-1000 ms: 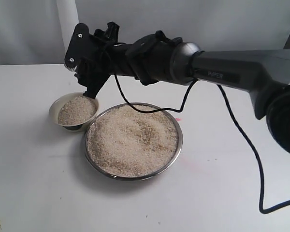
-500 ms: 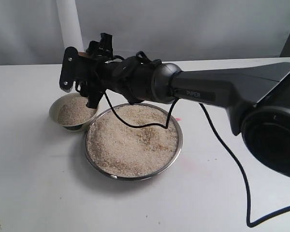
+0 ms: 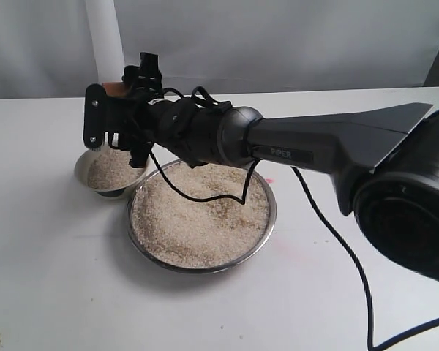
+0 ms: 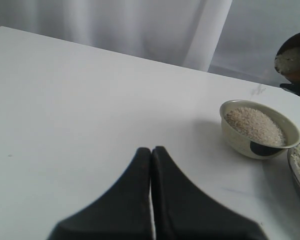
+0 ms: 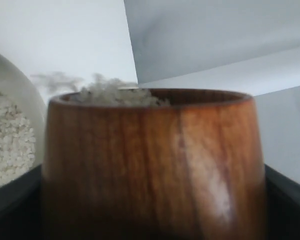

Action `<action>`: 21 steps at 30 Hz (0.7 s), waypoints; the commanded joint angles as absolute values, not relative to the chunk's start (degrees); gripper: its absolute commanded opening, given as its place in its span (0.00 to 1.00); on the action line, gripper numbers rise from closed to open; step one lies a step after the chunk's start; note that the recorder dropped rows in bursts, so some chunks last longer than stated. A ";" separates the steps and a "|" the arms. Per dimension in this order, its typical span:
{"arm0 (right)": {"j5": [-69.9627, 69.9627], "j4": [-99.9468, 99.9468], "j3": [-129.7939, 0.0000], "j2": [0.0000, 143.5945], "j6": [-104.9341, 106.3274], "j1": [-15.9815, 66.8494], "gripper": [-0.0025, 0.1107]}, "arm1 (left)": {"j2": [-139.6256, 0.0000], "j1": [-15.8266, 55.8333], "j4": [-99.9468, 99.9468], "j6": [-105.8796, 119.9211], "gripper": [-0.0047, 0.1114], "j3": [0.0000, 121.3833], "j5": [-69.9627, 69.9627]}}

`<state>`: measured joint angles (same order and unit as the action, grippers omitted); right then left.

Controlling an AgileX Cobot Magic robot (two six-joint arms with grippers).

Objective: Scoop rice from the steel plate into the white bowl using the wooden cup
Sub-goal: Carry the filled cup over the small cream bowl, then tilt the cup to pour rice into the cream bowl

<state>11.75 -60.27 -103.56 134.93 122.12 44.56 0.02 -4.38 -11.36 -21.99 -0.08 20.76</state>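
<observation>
Grip: R hand (image 3: 117, 110) pinches reddish-brown wooden cup (image 5: 150, 160) w/ pale rice grains (image 5: 110, 92), aloft near cream-white ceramic bowl (image 4: 236, 143); centre lip, tip slowly.

The right arm (image 3: 307, 142) is stretched nearly level from 3 o'clock toward 10 o'clock in the exterior view. The right tool (image 3: 115, 117) is clamped around the cup (image 5: 150, 160), jaws set wide. The left tool (image 4: 151, 170) is seen well above the desk (image 4: 65, 100), fingers pressed together.
</observation>
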 commanded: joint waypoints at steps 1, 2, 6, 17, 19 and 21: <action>12.84 -57.27 -103.83 134.33 122.82 44.75 0.02 | 0.00 -4.01 -11.04 -22.30 0.04 0.00 20.39; 12.84 -57.08 -103.83 134.33 122.82 44.75 0.02 | 0.00 -4.01 -11.04 -22.30 0.04 0.00 20.39; 12.84 -54.94 -103.83 134.33 122.82 44.75 0.02 | 0.00 -4.01 -11.04 -22.30 0.04 0.00 20.39; 12.96 -46.17 -103.83 134.33 122.82 44.63 0.02 | 0.00 -4.01 -11.04 -22.30 0.04 0.00 20.39; 13.07 -44.79 -103.83 134.33 122.82 44.63 0.02 | 0.00 -4.01 -11.04 -22.30 0.04 0.00 20.39; 13.07 -43.16 -103.83 134.33 122.82 44.63 0.02 | 0.00 -4.01 -11.04 -22.30 0.04 0.00 20.39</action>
<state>11.86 -45.63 -103.56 134.96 122.12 44.56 0.02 -4.38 -11.36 -21.99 -0.08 20.76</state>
